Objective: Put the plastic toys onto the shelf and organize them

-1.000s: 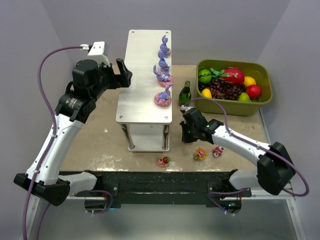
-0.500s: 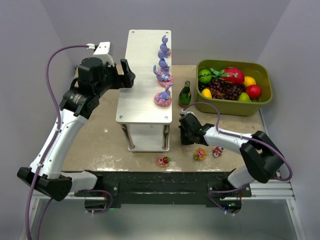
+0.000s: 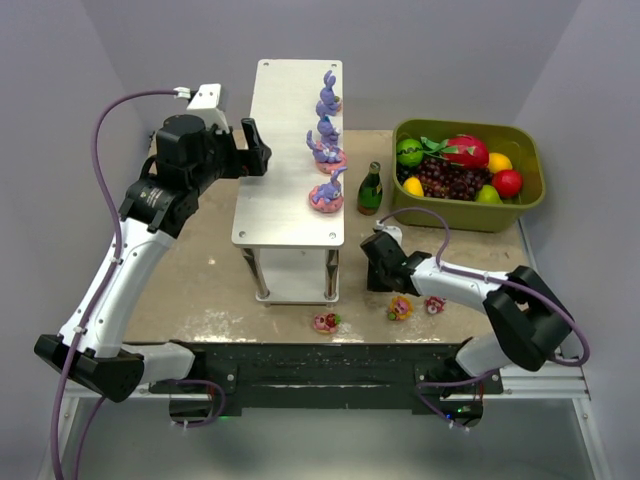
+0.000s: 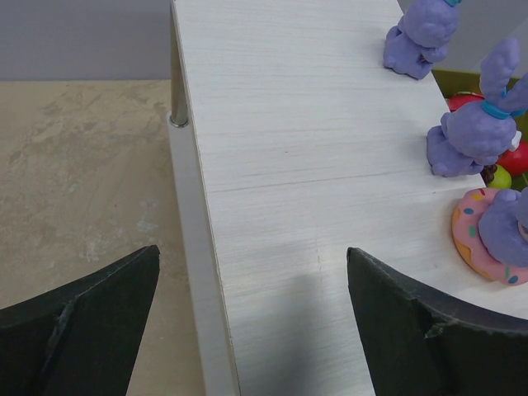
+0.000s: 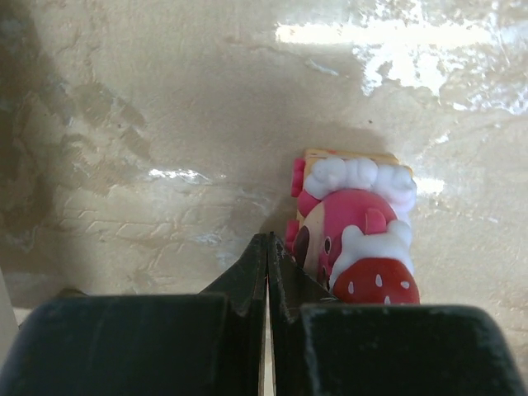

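Three small plastic toys lie on the tabletop (image 3: 200,290) low in the overhead frame, close to the arms' bases. They are a pink-and-green piece (image 3: 326,322) at bottom centre, a yellow-and-pink piece (image 3: 400,308) to its right, and a pink-and-white piece (image 3: 435,303) just beside that.

Right above them in the frame, the right gripper (image 3: 378,275) points down at the tabletop, clenched with nothing between its fingers. Its wrist view shows the gripper's tips (image 5: 266,247) pressed together. A pink strawberry-topped toy (image 5: 355,247) sits hard against their right side; I cannot tell which of the three it is.

Further back stands the shelf (image 3: 285,150), its pale top board running up the middle of the frame. The left gripper (image 3: 255,150) hangs at the board's left edge, spread wide and holding nothing. In its own view the fingers (image 4: 82,330) straddle that edge of the board (image 4: 313,165).

Along the board's right edge stand four purple bunnies. The nearest bunny (image 3: 327,192) is on a pink donut base, the middle two are behind it, and the far bunny (image 3: 329,95) is last.

Right of the shelf a dark green bottle (image 3: 370,188) stands upright. Beyond it, at upper right, is an olive-green bin (image 3: 470,217) of fruit.
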Action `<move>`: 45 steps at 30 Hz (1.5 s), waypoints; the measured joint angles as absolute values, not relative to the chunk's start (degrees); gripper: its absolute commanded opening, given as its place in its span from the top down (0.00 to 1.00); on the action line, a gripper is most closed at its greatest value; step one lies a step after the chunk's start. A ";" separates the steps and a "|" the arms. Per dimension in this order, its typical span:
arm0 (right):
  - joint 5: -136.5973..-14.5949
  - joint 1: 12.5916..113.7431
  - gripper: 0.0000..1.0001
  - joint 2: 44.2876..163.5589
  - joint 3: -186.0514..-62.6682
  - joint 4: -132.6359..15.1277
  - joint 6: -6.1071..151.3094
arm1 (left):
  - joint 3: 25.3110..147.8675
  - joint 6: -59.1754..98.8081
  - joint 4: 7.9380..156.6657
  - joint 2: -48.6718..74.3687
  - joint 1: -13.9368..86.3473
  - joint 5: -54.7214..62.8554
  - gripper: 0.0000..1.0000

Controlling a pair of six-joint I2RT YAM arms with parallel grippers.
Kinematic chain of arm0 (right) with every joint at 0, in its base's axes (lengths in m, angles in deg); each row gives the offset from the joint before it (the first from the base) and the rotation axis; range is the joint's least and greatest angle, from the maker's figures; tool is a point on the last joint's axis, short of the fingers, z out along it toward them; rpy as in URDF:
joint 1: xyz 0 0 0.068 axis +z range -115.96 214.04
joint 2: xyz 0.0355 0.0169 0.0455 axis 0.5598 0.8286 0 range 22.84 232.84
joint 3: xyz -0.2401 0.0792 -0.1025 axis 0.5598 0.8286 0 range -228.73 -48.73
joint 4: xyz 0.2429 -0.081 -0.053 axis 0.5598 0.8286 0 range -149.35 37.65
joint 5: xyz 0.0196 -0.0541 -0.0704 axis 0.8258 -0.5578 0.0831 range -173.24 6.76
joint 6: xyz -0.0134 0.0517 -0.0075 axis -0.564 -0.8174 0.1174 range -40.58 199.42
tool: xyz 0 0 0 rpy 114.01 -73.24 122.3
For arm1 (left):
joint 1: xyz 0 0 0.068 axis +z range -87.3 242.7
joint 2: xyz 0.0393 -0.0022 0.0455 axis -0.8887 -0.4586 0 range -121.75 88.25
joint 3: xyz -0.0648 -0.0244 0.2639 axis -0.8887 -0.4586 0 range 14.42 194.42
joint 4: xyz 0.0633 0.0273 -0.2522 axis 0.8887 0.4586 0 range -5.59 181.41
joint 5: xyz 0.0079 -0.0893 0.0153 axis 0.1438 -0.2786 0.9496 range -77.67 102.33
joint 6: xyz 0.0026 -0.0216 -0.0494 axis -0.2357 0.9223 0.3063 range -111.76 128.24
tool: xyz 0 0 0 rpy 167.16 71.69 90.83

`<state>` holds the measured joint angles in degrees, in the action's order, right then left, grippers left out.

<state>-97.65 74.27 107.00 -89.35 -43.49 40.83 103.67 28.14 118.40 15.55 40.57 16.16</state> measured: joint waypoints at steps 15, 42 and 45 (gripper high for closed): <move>-100.36 73.11 1.00 104.01 -87.58 -38.86 35.63 | 103.56 28.12 118.36 15.55 40.99 16.14 0.01; -103.68 65.07 0.96 104.49 -88.30 -36.32 34.47 | 103.56 27.68 118.34 15.46 41.34 15.97 0.00; -104.17 64.96 0.87 105.52 -89.22 -36.35 34.49 | 103.56 27.50 118.29 15.44 41.34 15.95 0.01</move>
